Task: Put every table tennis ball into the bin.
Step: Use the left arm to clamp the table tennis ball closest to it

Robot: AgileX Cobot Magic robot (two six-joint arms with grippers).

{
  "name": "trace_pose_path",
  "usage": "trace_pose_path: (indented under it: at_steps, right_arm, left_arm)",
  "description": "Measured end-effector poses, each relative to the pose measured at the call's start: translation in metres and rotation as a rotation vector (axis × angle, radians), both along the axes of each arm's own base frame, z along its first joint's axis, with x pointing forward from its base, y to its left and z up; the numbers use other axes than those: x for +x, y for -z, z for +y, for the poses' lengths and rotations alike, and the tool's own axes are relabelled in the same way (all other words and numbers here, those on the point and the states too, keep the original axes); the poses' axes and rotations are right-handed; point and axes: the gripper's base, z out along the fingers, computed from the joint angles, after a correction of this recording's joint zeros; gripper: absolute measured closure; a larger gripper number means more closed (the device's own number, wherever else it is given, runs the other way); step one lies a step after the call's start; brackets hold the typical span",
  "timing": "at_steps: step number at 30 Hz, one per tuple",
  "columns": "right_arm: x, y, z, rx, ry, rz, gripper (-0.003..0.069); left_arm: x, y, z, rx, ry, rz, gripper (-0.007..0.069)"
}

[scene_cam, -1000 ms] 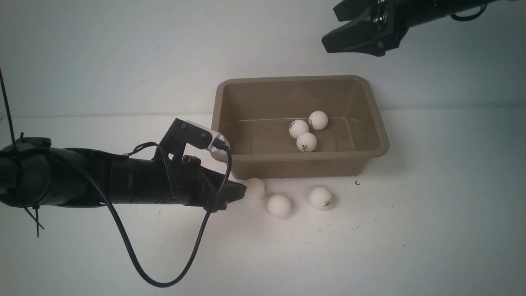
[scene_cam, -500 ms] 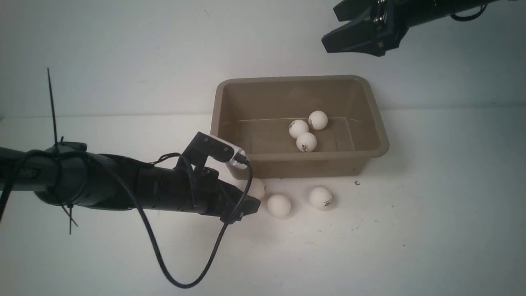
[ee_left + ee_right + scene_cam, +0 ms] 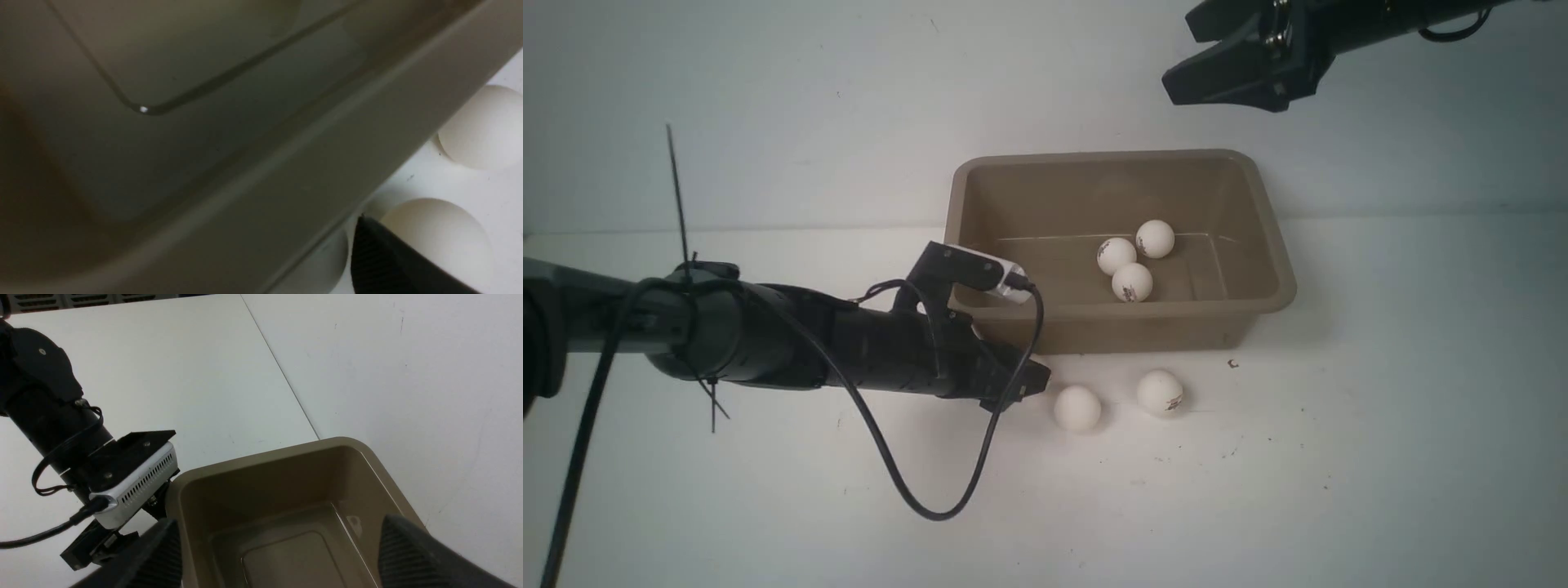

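My left jaws sit low on the table (image 3: 1339,490), with the tips at the near left corner of the bin (image 3: 1135,331), outside its near wall. They are spread, though the left wrist view shows only one finger (image 3: 380,265), and the front view shows no gap. The hidden ball (image 3: 322,265), covered by the jaws in the front view, lies partly seen between that finger and the bin wall. The middle ball (image 3: 1077,407) lies on the table just beside the tips, on the finger's other side. The right ball (image 3: 1160,392) lies near it but apart, in front of the near wall. My right jaws are released, spread wide and empty, raised high beyond the bin's far right corner. Three balls (image 3: 1132,282) rest inside the bin, clustered close together right of centre.
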Motion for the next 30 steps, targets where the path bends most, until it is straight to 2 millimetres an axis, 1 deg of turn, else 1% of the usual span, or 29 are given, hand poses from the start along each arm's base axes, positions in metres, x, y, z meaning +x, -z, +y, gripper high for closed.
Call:
trace_pose_path:
  at_steps: [3,5,6,8,14,17,21,23,24,26,30]
  right_arm:
    - [0.0,0.0,0.0,0.0,0.0,0.0,0.007]
    - [0.0,0.0,0.0,0.0,0.0,0.0,0.007]
    - [0.0,0.0,0.0,0.0,0.0,0.0,0.007]
    - [0.0,0.0,0.0,0.0,0.0,0.0,0.007]
    - [0.0,0.0,0.0,-0.001,0.0,0.0,0.007]
    - [0.0,0.0,0.0,-0.001,0.0,0.0,0.007]
    - [0.0,0.0,0.0,-0.006,-0.005,-0.009,0.007]
    - [0.0,0.0,0.0,-0.007,-0.007,-0.013,0.007]
    - [0.0,0.0,0.0,-0.008,-0.007,-0.014,0.007]
    - [0.0,0.0,0.0,-0.008,-0.008,-0.015,0.007]
    - [0.0,0.0,0.0,-0.008,-0.008,-0.015,0.007]
  left_arm:
    - [0.001,0.004,-0.004,-0.006,0.005,0.01,0.0136]
    - [0.001,0.005,-0.006,-0.013,-0.002,0.02,0.0162]
    - [0.001,0.006,-0.006,-0.017,-0.01,0.028,0.0194]
    - [0.001,0.006,-0.006,-0.027,-0.016,0.037,0.0281]
    - [-0.004,0.002,-0.008,-0.062,0.007,0.053,0.0279]
    - [-0.011,-0.006,-0.008,-0.067,0.028,0.058,0.0279]
    - [-0.029,-0.027,0.001,-0.019,0.031,0.026,0.0279]
    - [-0.039,-0.036,0.006,0.008,0.026,0.007,0.0279]
    - [-0.044,-0.038,0.007,0.015,0.025,0.007,0.0279]
    - [-0.054,-0.045,0.012,0.025,0.006,0.002,0.0279]
    - [-0.067,-0.058,0.024,0.076,-0.069,-0.035,0.0279]
